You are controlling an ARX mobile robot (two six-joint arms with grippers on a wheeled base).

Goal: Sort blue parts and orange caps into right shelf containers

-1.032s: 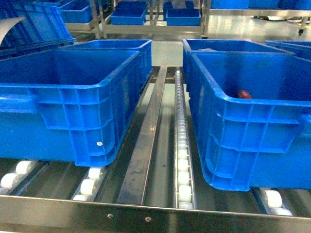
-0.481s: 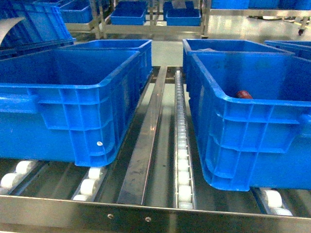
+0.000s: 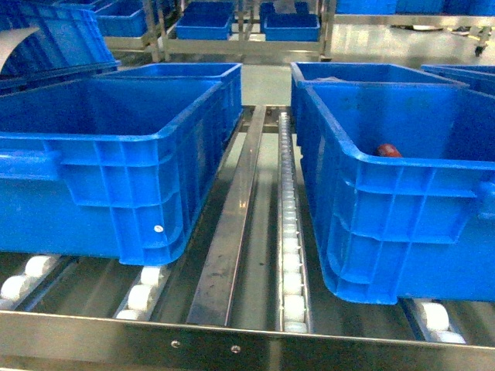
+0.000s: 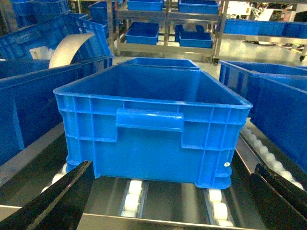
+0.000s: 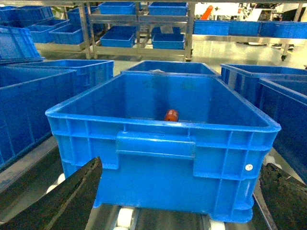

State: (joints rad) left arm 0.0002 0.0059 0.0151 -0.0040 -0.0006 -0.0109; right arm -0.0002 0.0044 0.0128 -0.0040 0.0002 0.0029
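Observation:
One orange cap (image 3: 389, 150) lies inside the right blue crate (image 3: 402, 201), close to its far wall. The right wrist view shows the same cap (image 5: 171, 115) on the floor of that crate (image 5: 158, 143). My right gripper (image 5: 177, 203) is open, with its dark fingers (image 5: 62, 201) spread wide in front of the crate's near wall and nothing between them. In front of the empty left crate (image 4: 148, 120), my left gripper (image 4: 172, 201) is open too, holding nothing. No blue parts are in view. Neither gripper shows in the head view.
Both crates stand on a steel roller shelf with white rollers (image 3: 290, 255) and a centre rail (image 3: 232, 232). More blue crates (image 3: 340, 73) sit behind and to the sides. Further shelves with blue bins (image 3: 205, 23) stand across the aisle.

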